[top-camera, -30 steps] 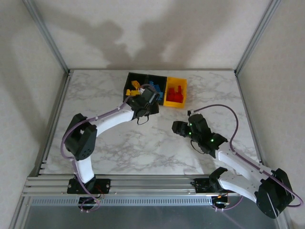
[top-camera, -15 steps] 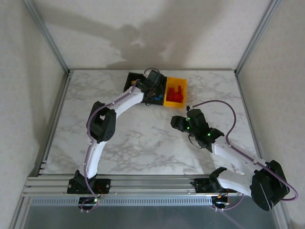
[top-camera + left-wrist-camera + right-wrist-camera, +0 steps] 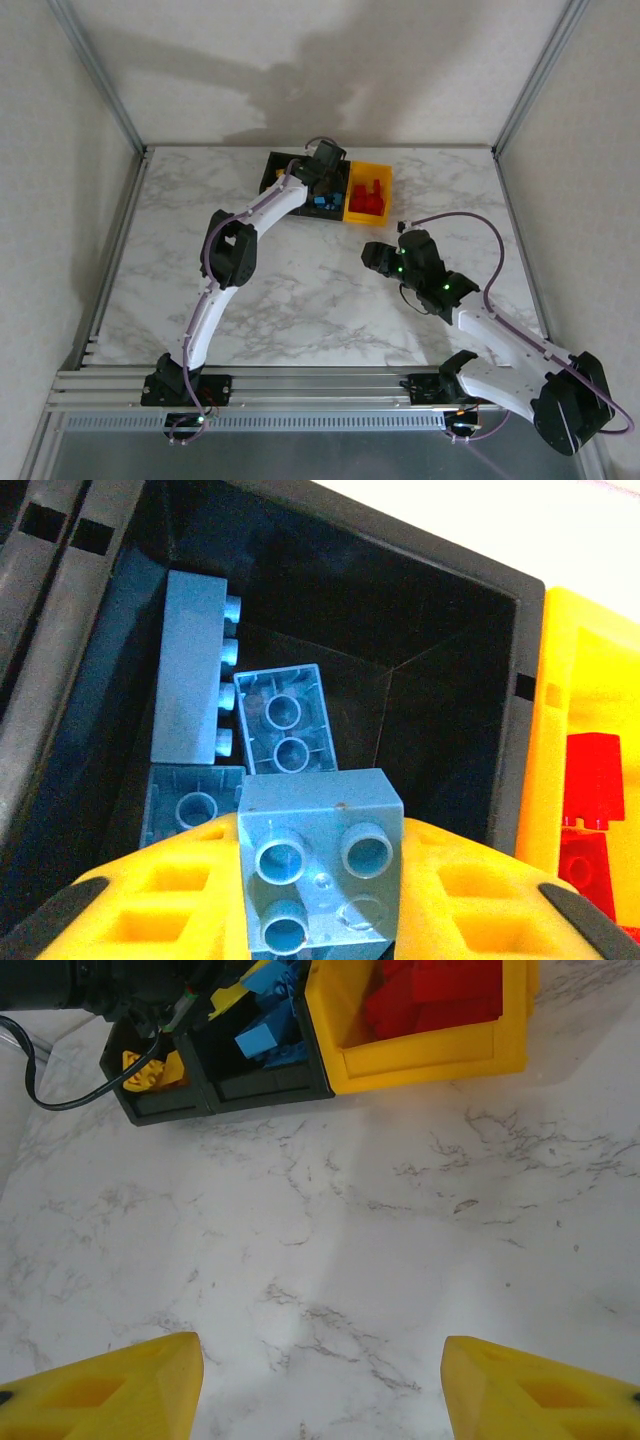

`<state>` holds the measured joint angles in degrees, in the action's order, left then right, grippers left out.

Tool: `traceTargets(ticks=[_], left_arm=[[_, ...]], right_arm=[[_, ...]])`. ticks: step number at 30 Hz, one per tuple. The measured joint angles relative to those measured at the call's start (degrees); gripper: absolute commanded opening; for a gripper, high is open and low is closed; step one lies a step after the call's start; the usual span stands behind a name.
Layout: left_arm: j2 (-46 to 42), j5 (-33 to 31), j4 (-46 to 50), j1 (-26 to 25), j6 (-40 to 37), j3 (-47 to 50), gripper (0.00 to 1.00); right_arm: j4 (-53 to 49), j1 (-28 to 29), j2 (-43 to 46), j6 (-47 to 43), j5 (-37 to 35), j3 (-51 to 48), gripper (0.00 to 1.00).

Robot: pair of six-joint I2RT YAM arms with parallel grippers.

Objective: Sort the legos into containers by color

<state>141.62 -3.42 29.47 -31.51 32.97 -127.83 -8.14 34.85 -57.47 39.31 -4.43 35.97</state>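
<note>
My left gripper (image 3: 318, 900) is shut on a blue lego (image 3: 318, 865), studs facing the camera, held right above the middle black bin (image 3: 440, 680). Several blue legos (image 3: 285, 720) lie inside that bin. In the top view the left gripper (image 3: 322, 170) reaches over the row of containers at the back of the table. The yellow bin (image 3: 380, 212) holds red legos (image 3: 368, 197); the left black bin (image 3: 150, 1105) holds yellow legos (image 3: 145, 1068). My right gripper (image 3: 320, 1390) stands open above bare marble, its yellow fingers (image 3: 110, 1390) wide apart, nothing between them.
The marble table (image 3: 300, 290) spreads bare in front of the bins. Metal frame posts (image 3: 100, 80) and walls close in the sides and back. The right arm (image 3: 440, 285) crosses the right half of the table.
The left arm has moved from the front edge of the bins further back over them, holding the blue lego over the middle black bin. The right gripper has barely shifted.
</note>
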Motion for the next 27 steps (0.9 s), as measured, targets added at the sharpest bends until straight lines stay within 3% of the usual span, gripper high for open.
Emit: traceTargets(ticks=[8, 15, 21, 22, 23, 24, 27], left_arm=[[0.0, 0.0, -0.02, 0.11, -0.48, -0.11, 0.55], [-1.57, 0.02, -0.35, 0.07, -0.68, 1.73, 0.56], [-17.25, -0.02, -3.74, -0.55, -0.87, 19.08, 0.69], [-21.35, -0.04, -4.98, -0.68, -0.79, 22.95, 0.72], [-24.76, -0.13, -6.34, -0.76, -0.7, 26.29, 0.76], [-29.24, -0.48, -7.87, -0.83, -0.59, 30.32, 0.99], [-41.46, -2.34, -11.85, -1.03, -0.63, 41.24, 1.0]], right_arm=[[-0.33, 0.0, 0.35, 0.02, -0.09, -0.02, 0.64], [-0.5, 0.0, -0.04, -0.09, -0.15, -0.02, 0.68], [-2.75, -0.11, -1.38, -1.22, -2.29, 2.08, 0.79], [-3.1, -0.22, -1.95, -1.31, -3.17, 2.99, 0.98], [-3.45, -0.39, -2.36, -1.42, -3.85, 3.78, 0.99], [-3.74, -0.66, -2.8, -1.81, -4.94, 4.76, 0.99], [-5.14, -2.6, -3.87, -2.23, -8.92, 7.65, 0.99]])
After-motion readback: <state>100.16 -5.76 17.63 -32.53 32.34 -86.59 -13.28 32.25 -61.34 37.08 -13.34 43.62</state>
